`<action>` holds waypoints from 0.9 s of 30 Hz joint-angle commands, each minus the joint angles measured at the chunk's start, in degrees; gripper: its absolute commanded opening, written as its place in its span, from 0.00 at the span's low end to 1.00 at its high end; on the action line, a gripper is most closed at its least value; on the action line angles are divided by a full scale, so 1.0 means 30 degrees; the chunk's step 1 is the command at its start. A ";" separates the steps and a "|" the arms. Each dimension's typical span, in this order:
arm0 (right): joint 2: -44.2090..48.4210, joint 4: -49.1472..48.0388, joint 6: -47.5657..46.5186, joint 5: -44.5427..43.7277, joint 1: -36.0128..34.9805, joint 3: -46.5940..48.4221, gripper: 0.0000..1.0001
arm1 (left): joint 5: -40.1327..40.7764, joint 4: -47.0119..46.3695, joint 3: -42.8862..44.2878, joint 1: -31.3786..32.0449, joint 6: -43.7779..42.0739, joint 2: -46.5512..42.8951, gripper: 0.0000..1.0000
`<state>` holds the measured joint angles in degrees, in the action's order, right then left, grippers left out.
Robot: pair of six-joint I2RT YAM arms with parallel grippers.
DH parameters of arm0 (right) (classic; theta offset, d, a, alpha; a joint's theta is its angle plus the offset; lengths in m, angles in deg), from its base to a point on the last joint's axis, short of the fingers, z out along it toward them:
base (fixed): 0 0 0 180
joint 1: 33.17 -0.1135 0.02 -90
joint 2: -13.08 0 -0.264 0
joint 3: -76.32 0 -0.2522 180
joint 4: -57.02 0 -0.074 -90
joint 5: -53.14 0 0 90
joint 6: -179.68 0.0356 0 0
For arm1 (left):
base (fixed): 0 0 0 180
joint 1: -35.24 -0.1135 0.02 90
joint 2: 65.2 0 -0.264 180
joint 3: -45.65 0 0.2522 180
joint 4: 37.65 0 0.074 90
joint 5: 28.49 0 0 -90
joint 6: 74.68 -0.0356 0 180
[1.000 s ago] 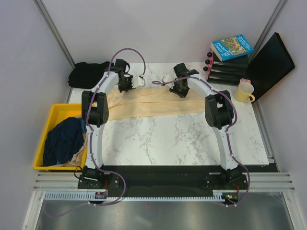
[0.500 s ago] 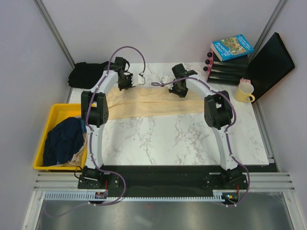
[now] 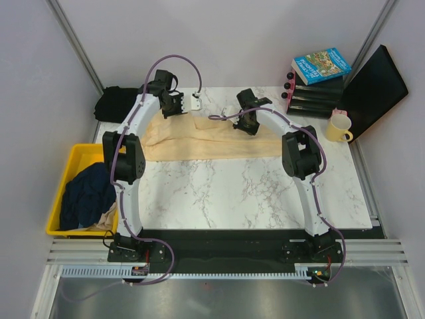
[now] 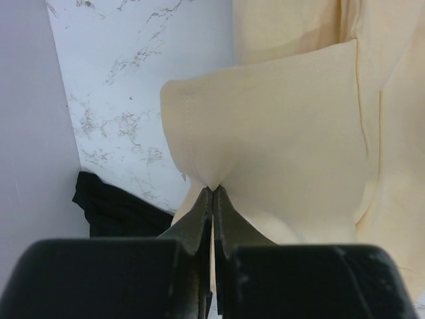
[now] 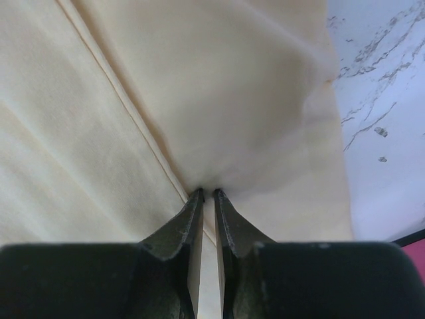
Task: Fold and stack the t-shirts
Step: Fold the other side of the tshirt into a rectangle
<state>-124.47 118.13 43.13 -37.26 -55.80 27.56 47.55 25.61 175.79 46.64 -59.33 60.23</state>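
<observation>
The cream-yellow t-shirt (image 3: 212, 141) lies as a long folded band across the far half of the marble table. My left gripper (image 3: 178, 109) is shut on its far left edge; in the left wrist view the cloth (image 4: 279, 133) rises in a pinched peak at my gripper (image 4: 212, 189). My right gripper (image 3: 247, 126) is shut on the cloth in from its right edge; in the right wrist view the cloth (image 5: 219, 100) bunches at my gripper (image 5: 206, 193). The black t-shirt (image 3: 118, 103) lies bunched off the table's far left corner and shows in the left wrist view (image 4: 113, 206). The navy t-shirt (image 3: 89, 193) sits in the yellow bin.
A yellow bin (image 3: 72, 163) stands left of the table. At the far right are a yellow mug (image 3: 339, 126), a book (image 3: 321, 65) on a dark and red rack (image 3: 315, 96), and a leaning black panel (image 3: 373, 90). A white bracket of mine sits by the left gripper.
My left gripper has risen with the cloth edge, lifting the shirt's left end. My right gripper has shifted only slightly.
</observation>
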 commanded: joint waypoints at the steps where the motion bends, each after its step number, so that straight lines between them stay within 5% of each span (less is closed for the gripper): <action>1: -0.1637 0.0241 0.0222 0.1160 -0.0337 -0.0221 0.20 | 0.0227 -0.0326 -0.0383 0.0038 -0.0456 -0.0940 0.06; 7: -0.1609 0.0241 0.0222 0.1160 -0.0366 -0.0075 0.19 | 0.0668 -0.0326 -0.0560 0.0038 -0.0575 -0.0618 0.13; 9: -0.1609 0.0270 0.0251 0.1131 -0.0395 -0.0045 0.19 | 0.0610 -0.0268 -0.0589 0.0038 -0.0604 -0.0617 0.02; 21: -0.1492 0.0270 0.0339 0.0984 -0.0424 -0.0133 0.18 | 0.1076 -0.0151 -0.0647 0.0155 -0.0546 -0.0558 0.02; 27: -0.1346 0.0299 0.0222 0.0897 -0.0454 -0.0308 0.18 | 0.0787 0.2421 -0.1583 0.0214 -0.1306 -0.1991 0.02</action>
<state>-124.76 118.17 43.13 -37.83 -56.13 28.04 50.92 26.24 172.82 46.95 -60.49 59.88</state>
